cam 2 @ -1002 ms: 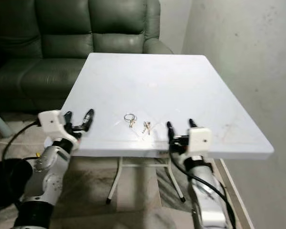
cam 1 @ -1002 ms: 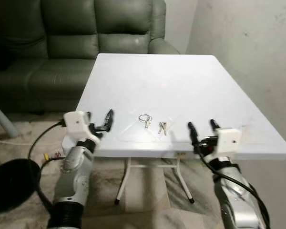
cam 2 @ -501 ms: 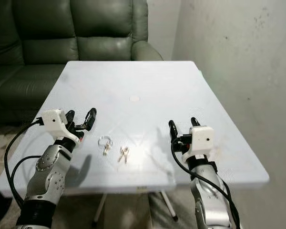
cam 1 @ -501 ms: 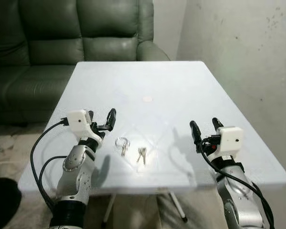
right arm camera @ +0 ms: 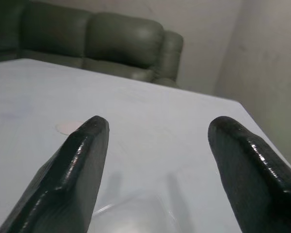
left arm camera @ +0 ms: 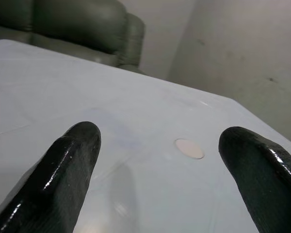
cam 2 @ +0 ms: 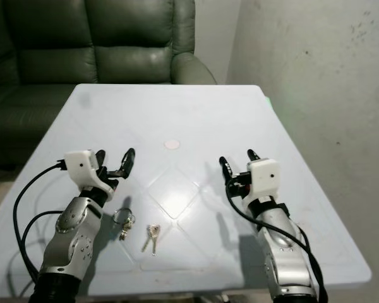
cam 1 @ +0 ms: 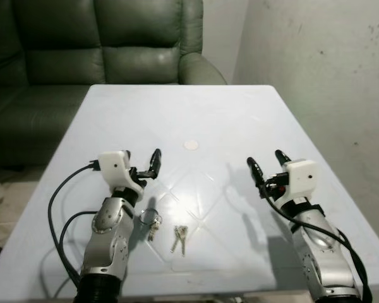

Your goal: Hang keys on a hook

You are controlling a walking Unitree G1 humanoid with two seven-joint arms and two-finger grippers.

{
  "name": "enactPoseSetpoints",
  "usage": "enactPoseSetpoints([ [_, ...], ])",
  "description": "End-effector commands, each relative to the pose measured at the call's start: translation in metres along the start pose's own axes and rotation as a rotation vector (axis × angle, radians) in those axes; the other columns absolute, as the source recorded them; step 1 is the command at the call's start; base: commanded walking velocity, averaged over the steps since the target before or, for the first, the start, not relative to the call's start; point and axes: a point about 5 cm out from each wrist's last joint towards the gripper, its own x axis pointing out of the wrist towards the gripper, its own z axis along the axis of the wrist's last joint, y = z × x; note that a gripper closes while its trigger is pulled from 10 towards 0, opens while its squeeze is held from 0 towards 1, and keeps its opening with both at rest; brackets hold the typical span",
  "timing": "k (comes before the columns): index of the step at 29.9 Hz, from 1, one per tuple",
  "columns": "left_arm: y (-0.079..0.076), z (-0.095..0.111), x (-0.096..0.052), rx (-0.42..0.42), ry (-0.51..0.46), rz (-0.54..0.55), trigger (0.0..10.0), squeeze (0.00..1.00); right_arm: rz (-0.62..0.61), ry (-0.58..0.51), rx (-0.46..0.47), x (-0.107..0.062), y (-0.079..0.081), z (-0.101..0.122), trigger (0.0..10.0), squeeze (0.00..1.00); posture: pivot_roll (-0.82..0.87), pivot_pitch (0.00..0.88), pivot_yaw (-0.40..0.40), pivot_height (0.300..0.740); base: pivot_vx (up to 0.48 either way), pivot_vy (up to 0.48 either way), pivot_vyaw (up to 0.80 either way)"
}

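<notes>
Keys (cam 1: 178, 235) on white table (cam 1: 227, 120) (both grippers' jaws apart, empty above it)

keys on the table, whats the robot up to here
The robot stands at a white table with both arms raised over it. The keys and a key ring lie flat on the table near its front edge, untouched. The left gripper is open just beyond the ring; the right gripper is open, off to the right. Nothing is held.

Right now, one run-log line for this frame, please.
keys: flat on white table | left gripper: open, above table | right gripper: open, above table | nothing held
</notes>
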Motion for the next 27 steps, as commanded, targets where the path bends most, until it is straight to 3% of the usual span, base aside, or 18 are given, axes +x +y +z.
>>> enactPoseSetpoints([
  [1, 0.0039, 0.0031, -0.001, 0.009, -0.003, 0.013, 10.0, 0.0, 0.023, -0.004, 0.007, 0.0032, 0.0016, 0.0012, 10.0, 0.0, -0.06, 0.0, -0.041, 0.74, 0.0, 0.0, 0.0],
  [27, 0.011, 0.0093, 0.0007, -0.014, -0.025, 0.049, 10.0, 0.0, 0.026, -0.005, 0.02, 0.0025, 0.0019, -0.0007, 10.0, 0.0, -0.06, 0.0, -0.041, 0.74, 0.0, 0.0, 0.0],
])
